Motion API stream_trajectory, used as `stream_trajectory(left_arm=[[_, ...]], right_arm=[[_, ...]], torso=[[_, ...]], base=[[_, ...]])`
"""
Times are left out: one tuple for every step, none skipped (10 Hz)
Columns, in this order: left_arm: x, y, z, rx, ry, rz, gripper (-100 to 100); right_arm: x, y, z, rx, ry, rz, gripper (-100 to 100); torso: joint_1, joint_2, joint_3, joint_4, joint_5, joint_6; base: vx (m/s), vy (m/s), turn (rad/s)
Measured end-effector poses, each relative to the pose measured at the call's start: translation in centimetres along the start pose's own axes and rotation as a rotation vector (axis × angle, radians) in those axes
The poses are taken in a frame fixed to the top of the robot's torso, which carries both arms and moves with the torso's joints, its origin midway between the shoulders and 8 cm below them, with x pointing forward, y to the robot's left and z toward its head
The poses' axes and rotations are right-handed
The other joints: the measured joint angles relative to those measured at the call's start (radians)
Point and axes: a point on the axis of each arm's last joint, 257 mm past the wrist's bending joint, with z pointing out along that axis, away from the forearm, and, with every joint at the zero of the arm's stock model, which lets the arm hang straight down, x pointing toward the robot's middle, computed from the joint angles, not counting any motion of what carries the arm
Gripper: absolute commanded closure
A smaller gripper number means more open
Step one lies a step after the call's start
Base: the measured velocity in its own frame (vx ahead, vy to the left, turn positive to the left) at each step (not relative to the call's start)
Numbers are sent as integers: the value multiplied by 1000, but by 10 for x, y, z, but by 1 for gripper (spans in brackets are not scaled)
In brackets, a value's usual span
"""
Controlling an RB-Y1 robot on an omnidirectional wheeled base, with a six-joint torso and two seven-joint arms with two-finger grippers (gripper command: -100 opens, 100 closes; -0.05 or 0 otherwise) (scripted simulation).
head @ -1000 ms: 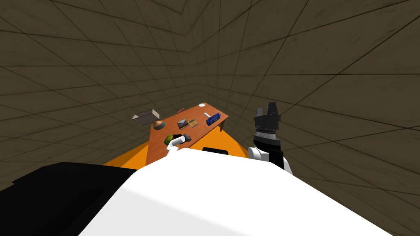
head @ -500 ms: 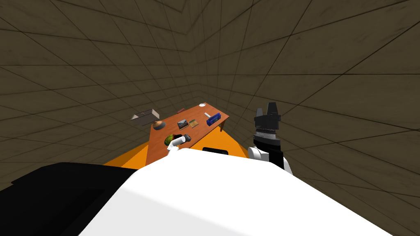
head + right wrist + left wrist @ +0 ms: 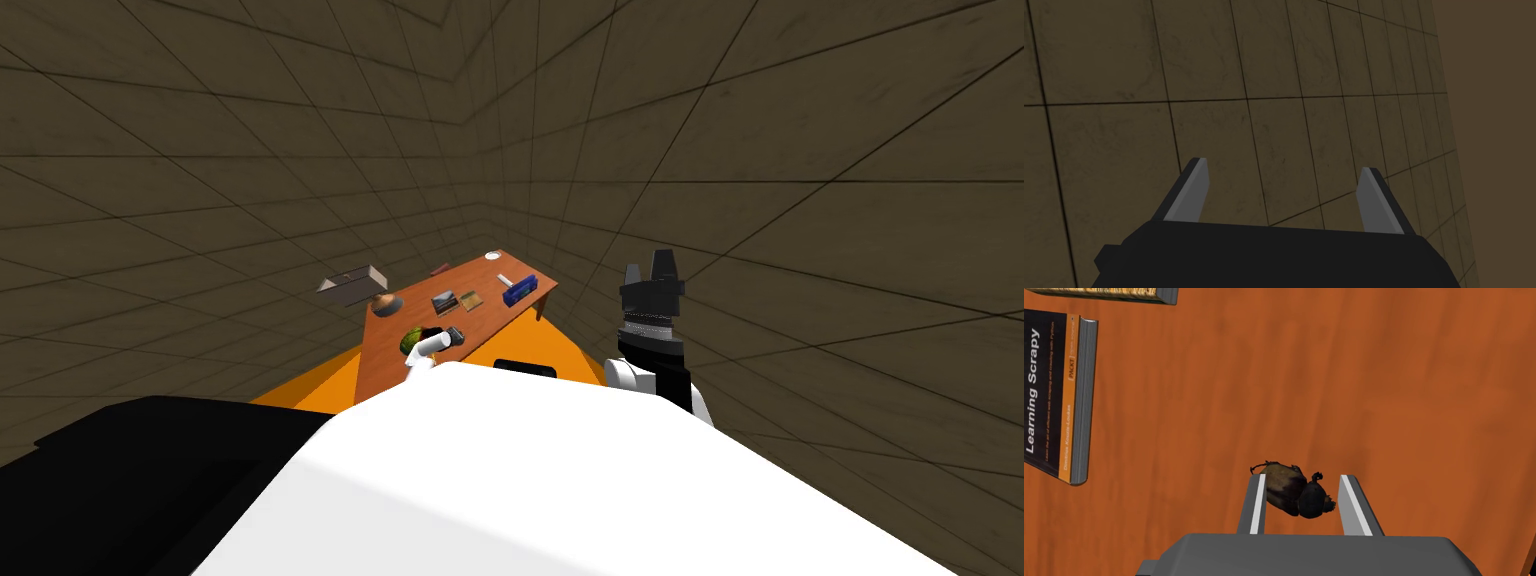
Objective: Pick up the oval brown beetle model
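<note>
The beetle model (image 3: pixel 1286 488) is oval, with a brown back and a dark head, and lies on the orange-brown wooden table (image 3: pixel 1374 388). My left gripper (image 3: pixel 1303 478) is shut on it, its thin grey fingers (image 3: pixel 1256 503) drawn in against the beetle's sides. In the head view the left gripper (image 3: pixel 450 337) reaches over the table's near end (image 3: pixel 400 375). My right gripper (image 3: pixel 1284 195) stands open with nothing between its fingers, and the head view shows it raised to the right of the table (image 3: pixel 652 272).
A black and orange book (image 3: pixel 1059 393) lies on the table beyond the beetle, with another book's edge (image 3: pixel 1114 294) further on. Further along the table are a green object (image 3: pixel 410 340), a brown bowl (image 3: pixel 385 303), a blue box (image 3: pixel 520 288) and a white dish (image 3: pixel 493 256). A cardboard box (image 3: pixel 352 285) sits beside the table.
</note>
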Motion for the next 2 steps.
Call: stream_trajectory(left_arm=[[-1,-3,-3,-1,-1,-1,100],[-1,-3,-3,-3,-2,-1,0]], right_arm=[[0,0,0,0,0,0,0],[0,0,0,0,0,0,0]], torso=[[0,1,0,0,0,0],[1,-1,0,0,0,0]], base=[[-18,-18,4],[0,0,0]])
